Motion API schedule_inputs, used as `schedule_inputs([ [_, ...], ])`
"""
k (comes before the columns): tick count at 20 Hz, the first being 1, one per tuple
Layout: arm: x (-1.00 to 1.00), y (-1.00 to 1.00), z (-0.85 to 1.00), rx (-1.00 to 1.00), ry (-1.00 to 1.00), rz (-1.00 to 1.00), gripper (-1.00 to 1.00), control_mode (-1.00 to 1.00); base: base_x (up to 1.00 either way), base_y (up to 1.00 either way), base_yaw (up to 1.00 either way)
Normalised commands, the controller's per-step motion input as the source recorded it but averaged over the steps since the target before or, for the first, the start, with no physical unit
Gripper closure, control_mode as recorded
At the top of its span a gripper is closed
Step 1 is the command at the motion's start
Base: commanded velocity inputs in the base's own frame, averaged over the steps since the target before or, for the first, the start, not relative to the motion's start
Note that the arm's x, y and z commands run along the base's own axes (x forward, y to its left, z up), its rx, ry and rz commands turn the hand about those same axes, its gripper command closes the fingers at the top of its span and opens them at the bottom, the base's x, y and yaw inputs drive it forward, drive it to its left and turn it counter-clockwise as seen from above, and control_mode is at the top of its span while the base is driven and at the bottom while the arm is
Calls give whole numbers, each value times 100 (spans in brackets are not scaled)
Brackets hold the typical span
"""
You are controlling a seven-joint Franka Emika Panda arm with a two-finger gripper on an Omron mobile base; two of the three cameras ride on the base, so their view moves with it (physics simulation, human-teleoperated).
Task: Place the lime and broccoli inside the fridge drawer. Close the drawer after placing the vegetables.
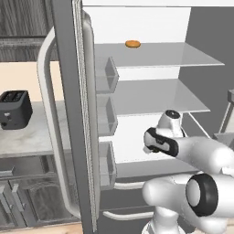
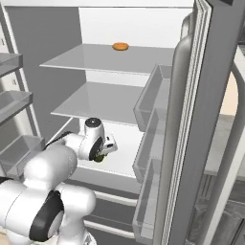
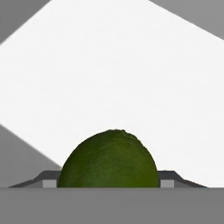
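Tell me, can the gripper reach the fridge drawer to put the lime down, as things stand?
Probably yes. The gripper, shut on the lime, hangs over the white floor of the fridge drawer, and nothing stands between them.

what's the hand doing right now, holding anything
Hand: shut on the lime, which sits between its fingertips over the pale fridge drawer.

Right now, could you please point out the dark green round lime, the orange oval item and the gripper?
Dark green round lime [image 3: 108, 159]: hand view, front surface.
Orange oval item [image 2: 120, 46]: right base view, top.
Gripper [image 2: 102, 154]: right base view, between fingertips.
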Motion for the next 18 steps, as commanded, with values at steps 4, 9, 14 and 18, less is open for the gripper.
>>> schedule_inputs([
  [4,45,0,-25,0,25,2,100,-100,0,0,0],
  [9,21,0,-51,0,6,4,100,-100,0,0,0],
  [14,1,0,-52,0,0,4,100,-100,0,0,0],
  [18,0,0,-46,0,0,3,100,-100,0,0,0],
])
